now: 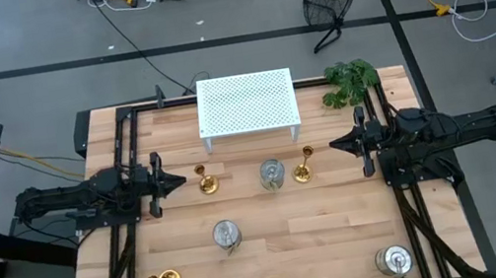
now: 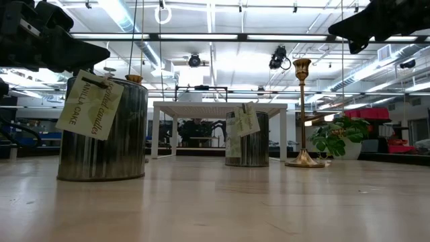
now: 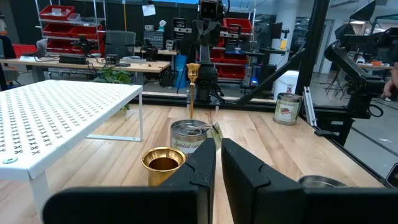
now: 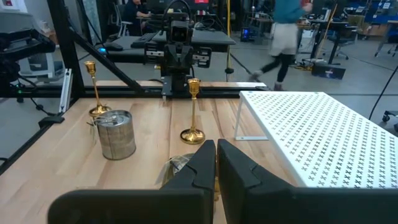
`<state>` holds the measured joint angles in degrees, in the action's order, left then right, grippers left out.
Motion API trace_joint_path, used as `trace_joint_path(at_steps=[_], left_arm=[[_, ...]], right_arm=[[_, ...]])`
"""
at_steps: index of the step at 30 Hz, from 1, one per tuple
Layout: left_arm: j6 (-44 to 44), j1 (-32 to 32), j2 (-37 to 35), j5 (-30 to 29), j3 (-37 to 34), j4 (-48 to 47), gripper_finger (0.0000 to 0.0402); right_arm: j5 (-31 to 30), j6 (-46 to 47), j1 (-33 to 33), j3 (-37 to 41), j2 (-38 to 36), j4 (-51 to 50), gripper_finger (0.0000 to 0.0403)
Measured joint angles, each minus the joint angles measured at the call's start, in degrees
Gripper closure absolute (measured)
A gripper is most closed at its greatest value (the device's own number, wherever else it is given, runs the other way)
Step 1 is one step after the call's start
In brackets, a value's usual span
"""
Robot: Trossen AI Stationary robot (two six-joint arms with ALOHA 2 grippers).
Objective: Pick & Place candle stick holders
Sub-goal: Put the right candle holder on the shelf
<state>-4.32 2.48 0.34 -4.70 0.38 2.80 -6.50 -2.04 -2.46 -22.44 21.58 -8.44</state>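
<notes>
Left gripper [image 1: 178,181] and right gripper [image 1: 337,145] were both clenched empty, hovering apart from the candle stick holders [image 1: 272,174].

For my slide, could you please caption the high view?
Both grippers, left and right, wait shut beside three candle holders and three candle tins.

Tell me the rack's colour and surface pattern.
White, with a dense grid of small perforations across the top of the rack; the right wrist view shows it best.

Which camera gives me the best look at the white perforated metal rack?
The high view: the white perforated metal rack shows whole from above, at the table's far edge. Both wrist views catch part of its top; the low view shows it edge-on.
</notes>
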Motion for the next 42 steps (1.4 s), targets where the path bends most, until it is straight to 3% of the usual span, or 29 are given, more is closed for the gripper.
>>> trace_joint_path(at_steps=[18, 33, 42], left_arm=[[0.0, 0.0, 0.0, 0.01, 0.0, -0.01, 0.0369], [0.0, -0.01, 0.02, -0.01, 0.0, -0.01, 0.0369], [0.0, -0.01, 0.01, -0.01, -0.01, -0.01, 0.0369]], right_arm=[[2.09, 1.8, -0.02, -0.04, 1.08, 0.24, 0.0382], [2.49, 3.24, 0.0, -7.63, 5.75, 0.12, 0.0382], [2.99, 3.04, 0.0, -8.33, 6.64, -3.27, 0.0382]])
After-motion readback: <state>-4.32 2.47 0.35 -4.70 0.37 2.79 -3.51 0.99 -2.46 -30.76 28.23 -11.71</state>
